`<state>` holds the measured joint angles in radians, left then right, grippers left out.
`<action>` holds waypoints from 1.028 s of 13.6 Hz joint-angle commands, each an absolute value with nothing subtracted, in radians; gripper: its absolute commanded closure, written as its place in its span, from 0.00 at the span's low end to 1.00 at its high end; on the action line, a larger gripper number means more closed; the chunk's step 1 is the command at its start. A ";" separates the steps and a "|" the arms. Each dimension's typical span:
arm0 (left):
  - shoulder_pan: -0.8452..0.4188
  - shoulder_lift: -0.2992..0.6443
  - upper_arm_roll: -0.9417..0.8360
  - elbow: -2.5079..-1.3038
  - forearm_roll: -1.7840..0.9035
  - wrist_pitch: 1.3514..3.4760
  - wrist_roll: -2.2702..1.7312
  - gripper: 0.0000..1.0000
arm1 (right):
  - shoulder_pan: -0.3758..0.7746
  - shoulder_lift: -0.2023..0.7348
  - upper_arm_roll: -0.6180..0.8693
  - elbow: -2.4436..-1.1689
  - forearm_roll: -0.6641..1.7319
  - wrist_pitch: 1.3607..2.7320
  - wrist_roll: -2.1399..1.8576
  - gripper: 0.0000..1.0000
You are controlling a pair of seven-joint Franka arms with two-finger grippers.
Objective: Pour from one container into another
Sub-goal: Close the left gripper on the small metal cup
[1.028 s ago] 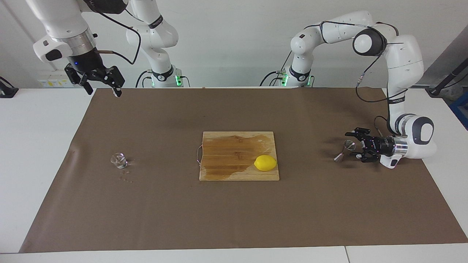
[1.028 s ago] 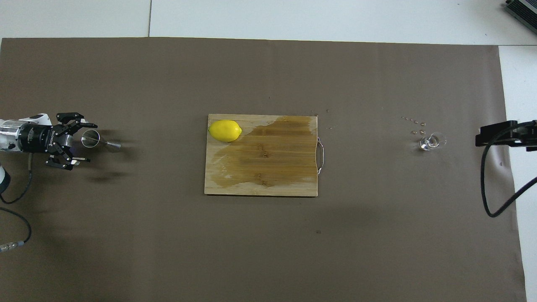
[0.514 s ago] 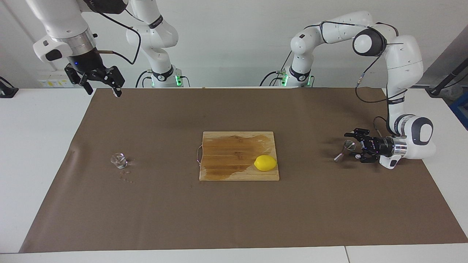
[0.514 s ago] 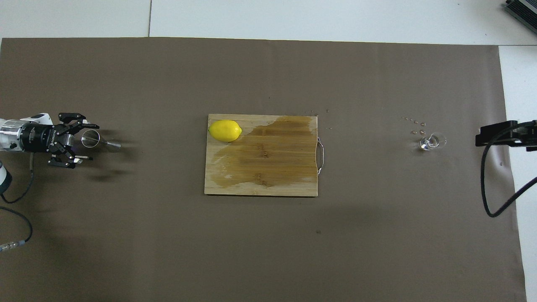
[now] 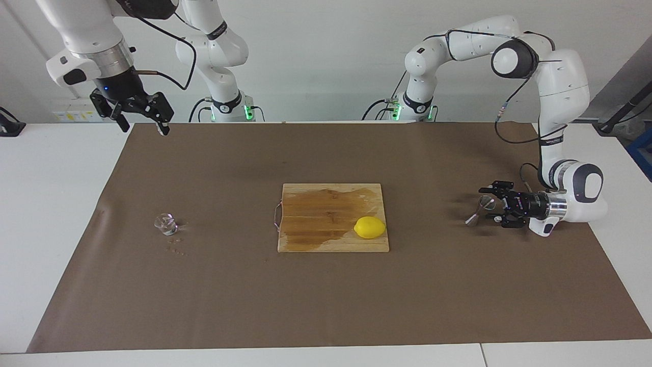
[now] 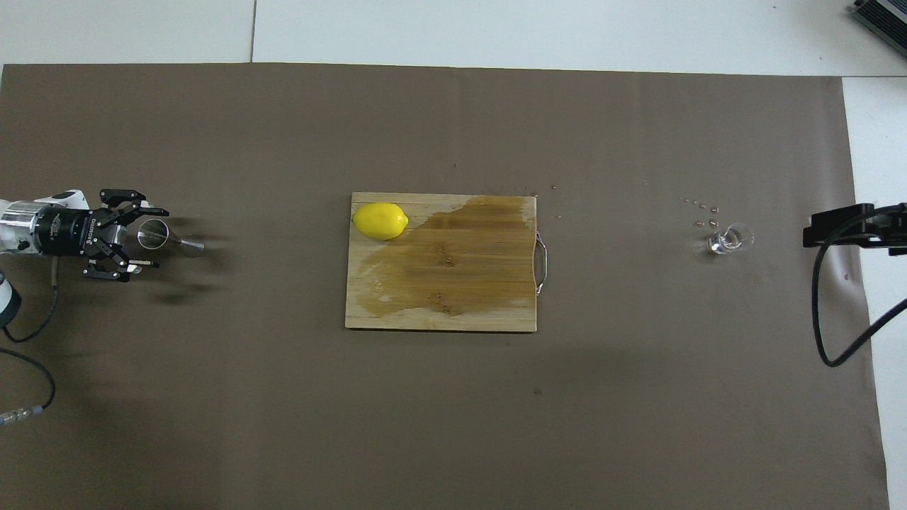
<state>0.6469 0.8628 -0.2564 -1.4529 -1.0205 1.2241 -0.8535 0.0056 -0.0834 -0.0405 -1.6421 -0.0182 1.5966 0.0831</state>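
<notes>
The clear glass tumbler (image 5: 165,224) stands on the brown mat toward the right arm's end; it also shows in the overhead view (image 6: 728,239). The steel jigger (image 5: 480,210) sits at the left arm's end and stands upright, its wide mouth up; the overhead view shows it too (image 6: 168,239). My left gripper (image 5: 488,204) lies low and level, open, one finger on each side of the jigger's wide end (image 6: 153,238). My right gripper (image 5: 141,116) hangs open and empty, high up on the glass's side of the table.
A wooden cutting board (image 5: 316,239) with a wet stain lies mid-table (image 6: 439,319), a lemon (image 5: 370,227) on its corner (image 6: 380,220). Small specks (image 5: 175,250) dot the mat beside the glass. A dark part of the right arm (image 6: 850,228) shows at the overhead view's edge.
My left gripper has shifted slightly around the jigger's wide end, its fingers a little closer together. The right arm, glass and lemon have not moved.
</notes>
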 commanded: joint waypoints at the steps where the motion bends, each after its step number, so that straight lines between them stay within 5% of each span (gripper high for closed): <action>1: 0.650 0.874 -0.264 -1.437 -1.002 1.238 -0.848 0.24 | -0.006 -0.091 -0.031 -1.641 -0.012 1.597 0.083 0.00; 10: 0.652 0.874 -0.272 -1.436 -1.002 1.239 -0.848 0.66 | -0.006 -0.091 -0.031 -1.641 -0.012 1.597 0.083 0.00; 14: 0.644 0.870 -0.279 -1.427 -1.008 1.236 -0.847 0.69 | -0.006 -0.091 -0.031 -1.641 -0.012 1.597 0.083 0.00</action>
